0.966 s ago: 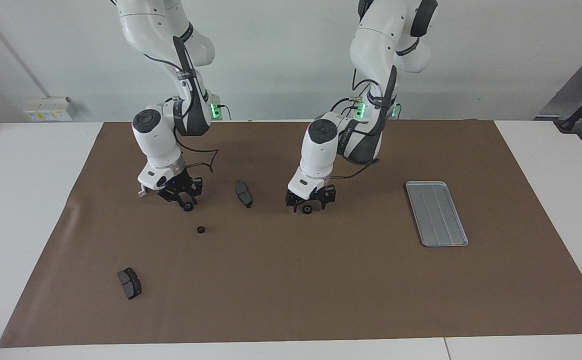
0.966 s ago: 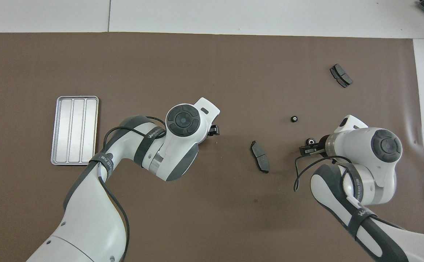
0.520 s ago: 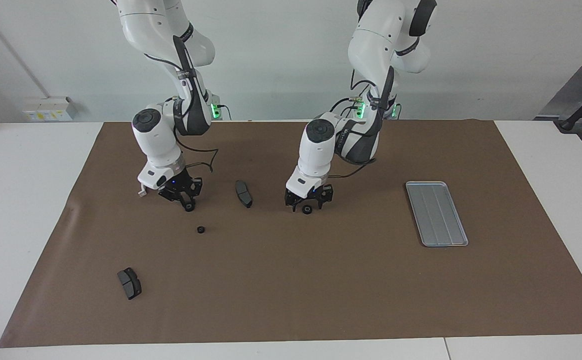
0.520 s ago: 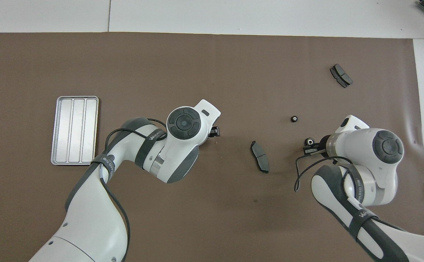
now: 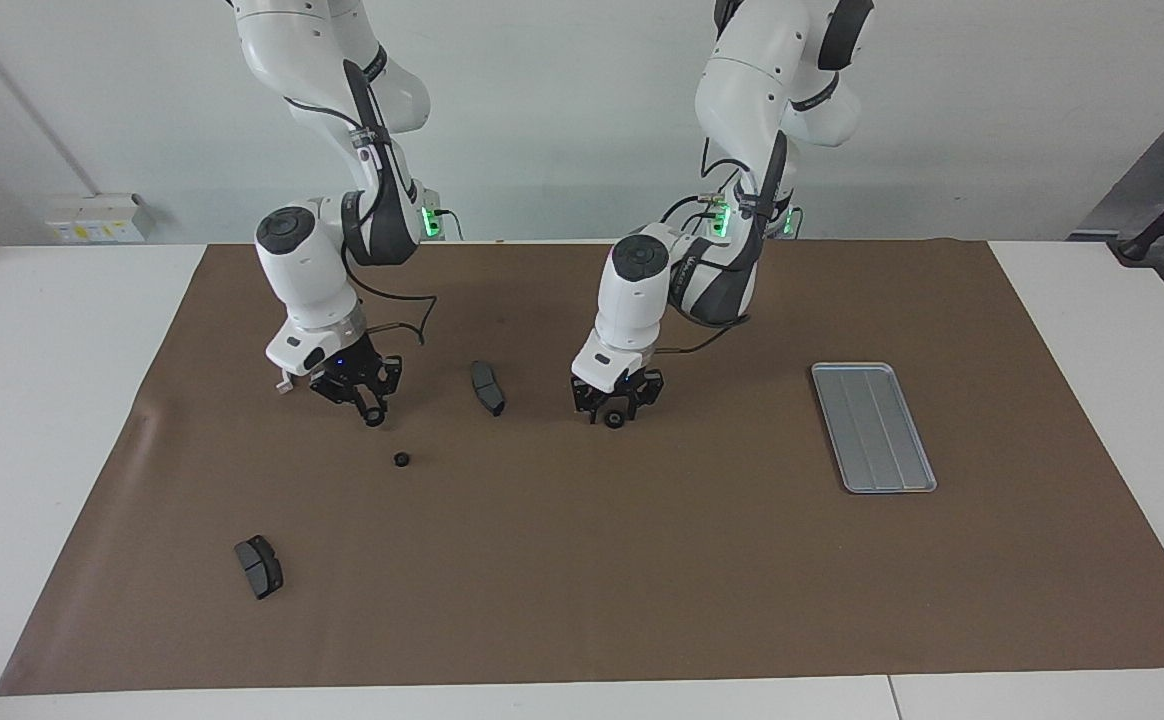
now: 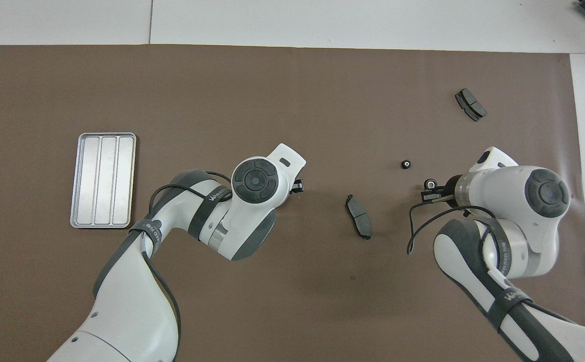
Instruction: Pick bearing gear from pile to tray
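Between the left end effector [image 5: 616,411] fingertips (low on mat), a black ring [image 5: 615,419].

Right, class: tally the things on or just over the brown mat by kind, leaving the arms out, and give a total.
Black rings: 3
Dark brake pads: 2
Metal tray: 1
Total: 6

open mat [image 5: 702,560] — brake pad [image 5: 487,387] between arms

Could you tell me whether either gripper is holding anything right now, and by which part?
The right gripper pinches a small black ring by its sides; the left gripper does not grip its ring yet.
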Controlling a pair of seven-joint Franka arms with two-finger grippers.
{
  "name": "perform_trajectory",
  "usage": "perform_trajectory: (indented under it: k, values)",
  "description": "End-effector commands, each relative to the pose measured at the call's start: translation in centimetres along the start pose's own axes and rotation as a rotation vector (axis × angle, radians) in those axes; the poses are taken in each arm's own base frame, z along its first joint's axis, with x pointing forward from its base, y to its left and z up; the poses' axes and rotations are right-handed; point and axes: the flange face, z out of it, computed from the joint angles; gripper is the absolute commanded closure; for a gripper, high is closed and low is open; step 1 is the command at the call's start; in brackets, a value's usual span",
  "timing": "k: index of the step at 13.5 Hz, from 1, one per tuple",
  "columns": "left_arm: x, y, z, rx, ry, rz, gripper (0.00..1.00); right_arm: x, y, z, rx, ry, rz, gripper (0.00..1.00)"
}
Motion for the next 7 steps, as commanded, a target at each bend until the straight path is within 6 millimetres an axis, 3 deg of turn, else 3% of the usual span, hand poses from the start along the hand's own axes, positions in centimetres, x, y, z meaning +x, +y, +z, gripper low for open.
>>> perform_trajectory:
  k: [1,5,7]
  values:
    - [-0.7,-0.6,-0.3,0.006,0.018,-0.007,0.42,0.1,-0.4,-1.0,0.016,0.003,0.039,1.00]
    - [-0.5,-0.7,-0.4,0.005,0.018,-0.010,0.53,0.4,-0.7,-1.8,0.016,0.009,0.067,1.00]
    - [-0.4,-0.8,-0.4,0.005,0.019,-0.012,0.60,1.0,-2.1,-2.7,0.021,0.013,0.079,1.00]
